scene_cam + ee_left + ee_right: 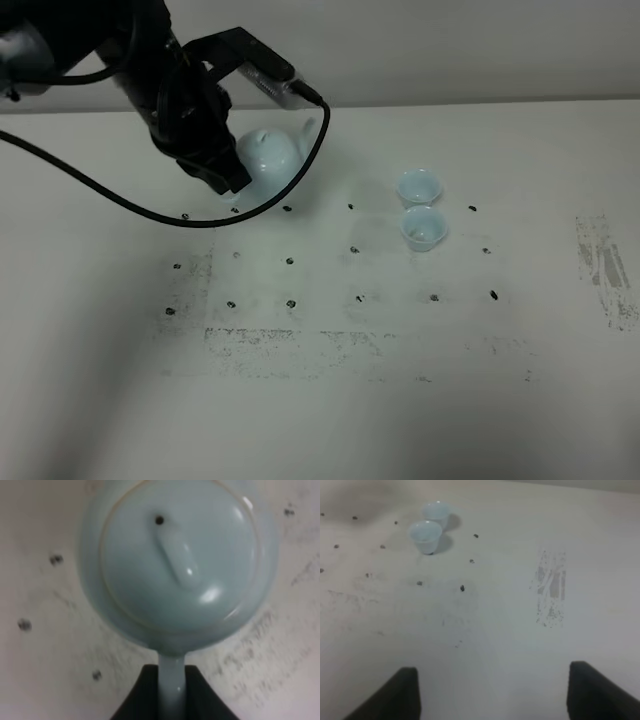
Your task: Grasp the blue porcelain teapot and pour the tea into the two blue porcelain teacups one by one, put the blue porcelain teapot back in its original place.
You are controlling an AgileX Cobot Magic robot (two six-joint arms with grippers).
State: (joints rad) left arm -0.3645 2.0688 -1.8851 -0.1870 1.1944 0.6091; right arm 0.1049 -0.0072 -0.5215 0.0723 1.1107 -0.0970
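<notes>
left tool [172, 686] | clamped on blue porcelain teapot [180, 565] handle, pot body just ahead | right tool [492, 696] | spread wide

Open worktop [340, 330] separates teapot [272, 155] from the paired cups [423, 228]; left arm [190, 110] crowds the teapot's handle side.

Your light is soft and even from above, and the worktop [450, 400] washes out pale. The left arm [170, 90] throws a broad dim shadow across the near left of the high view. Left wrist view is blurry throughout, with small glare spots on the teapot [180, 555] lid. Cups [425, 536] cast faint soft shadows; right wrist view slightly hazy.
</notes>
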